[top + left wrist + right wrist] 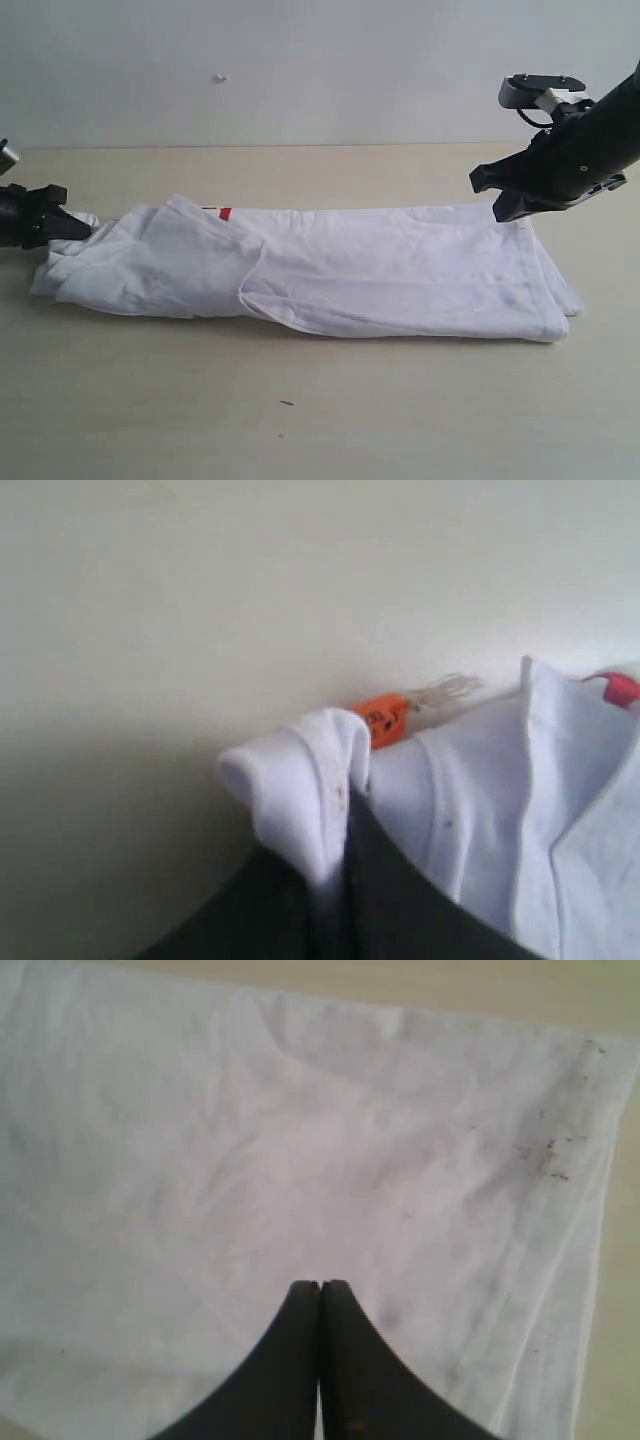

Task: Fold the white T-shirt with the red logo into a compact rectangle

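Note:
The white T-shirt [330, 265] lies as a long folded strip across the table. Only a small bit of the red logo [224, 213] peeks out at the strip's far edge, and it also shows as a red logo [622, 687] corner in the left wrist view. My left gripper [80, 228] is at the strip's left end. There the left gripper [338, 868] is shut on a fold of the white T-shirt [300, 780], close to the orange neck tag [385, 718]. My right gripper [497, 200] hovers over the strip's right end. The right gripper [320, 1287] is shut, with nothing between its fingers, above the white T-shirt [300, 1140].
The beige table [320, 410] runs well beyond the shirt toward the front and at the back up to a pale wall [300, 70]. A tiny dark speck [287, 403] lies on the table in front of the shirt.

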